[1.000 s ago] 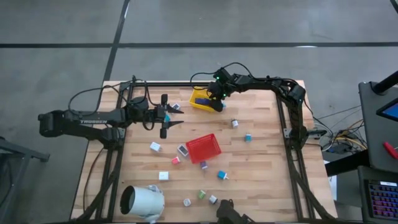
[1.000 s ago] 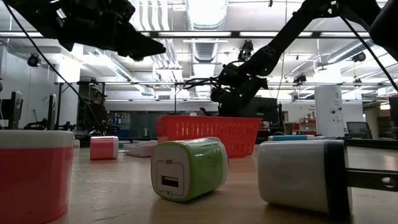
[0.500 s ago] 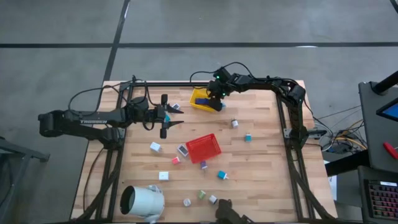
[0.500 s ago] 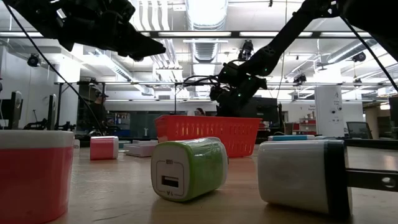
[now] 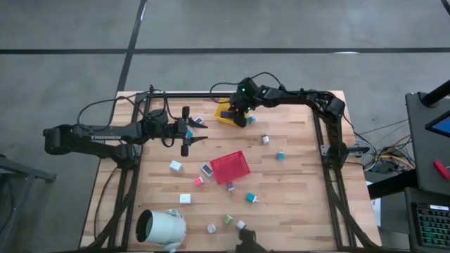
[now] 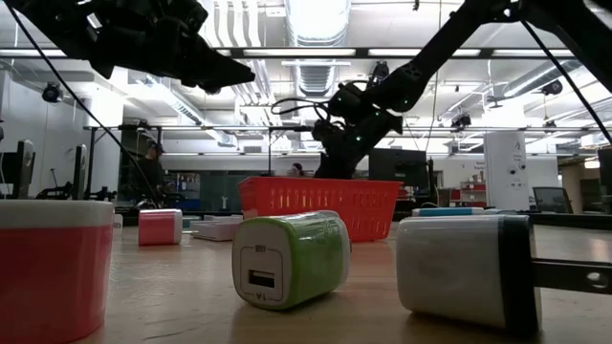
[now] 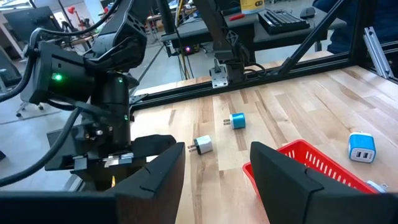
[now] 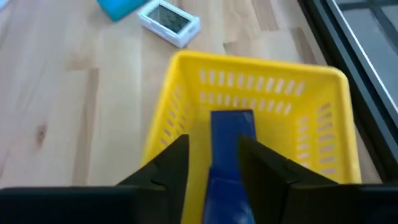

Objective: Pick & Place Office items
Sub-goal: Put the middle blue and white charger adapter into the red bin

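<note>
The office items are small blocks scattered over the table, among them a white one, a teal one and a green one. My right gripper hangs over the yellow tray at the table's far side. In the right wrist view its fingers stand open on either side of a navy piece that lies in the yellow tray. My left gripper hovers open and empty left of the yellow tray, above the table's far-left part. A teal block shows beneath it. My right gripper's fingers point down into the yellow tray along the navy piece. One finger covers the piece's edge and the other stands apart from it. Whether they touch the piece, I cannot tell.
The red tray sits mid-table with blocks around it. A large white cylinder lies at the near-left corner. A white piece lies between the grippers. Dark frame rails run along the table's sides. Bare wood lies right of the red tray.
My right gripper has moved a little toward the table's left edge, staying over the yellow tray. The left arm has kept still and the pieces on the table have not shifted.
</note>
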Available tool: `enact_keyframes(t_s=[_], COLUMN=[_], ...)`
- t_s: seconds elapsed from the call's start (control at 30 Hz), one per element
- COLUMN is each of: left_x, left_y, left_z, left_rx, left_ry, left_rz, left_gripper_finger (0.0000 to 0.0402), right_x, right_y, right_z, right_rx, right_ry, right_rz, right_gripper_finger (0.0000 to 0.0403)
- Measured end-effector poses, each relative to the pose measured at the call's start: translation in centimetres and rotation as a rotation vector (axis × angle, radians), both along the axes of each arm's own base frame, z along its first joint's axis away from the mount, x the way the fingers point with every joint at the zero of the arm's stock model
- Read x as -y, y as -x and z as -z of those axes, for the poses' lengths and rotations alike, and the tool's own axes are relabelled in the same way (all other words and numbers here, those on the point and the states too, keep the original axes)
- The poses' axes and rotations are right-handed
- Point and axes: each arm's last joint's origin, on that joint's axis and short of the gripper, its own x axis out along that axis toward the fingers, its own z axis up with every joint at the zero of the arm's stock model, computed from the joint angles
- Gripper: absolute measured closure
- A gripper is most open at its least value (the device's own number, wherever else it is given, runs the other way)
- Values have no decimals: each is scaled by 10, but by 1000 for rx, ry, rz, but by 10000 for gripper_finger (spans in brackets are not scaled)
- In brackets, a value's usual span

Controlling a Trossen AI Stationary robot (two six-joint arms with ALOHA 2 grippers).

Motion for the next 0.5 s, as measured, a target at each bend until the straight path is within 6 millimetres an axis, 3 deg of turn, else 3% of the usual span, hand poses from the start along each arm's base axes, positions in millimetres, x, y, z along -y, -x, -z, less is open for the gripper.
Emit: enact_keyframes(t_s=[0.27, 0.5], left_x=[0, 0], left_y=[0, 0], left_z=[0, 0], left_rx=[0, 1], left_ry=[-5, -6], left_rz=[1, 1], left_gripper_finger=[215, 216], right_x=[-25, -54], right_y=[0, 36], right_z=[-37, -57], right_rx=[259, 489], right_ry=[156, 189], right_rz=[-45, -85], right_gripper_finger=[372, 390])
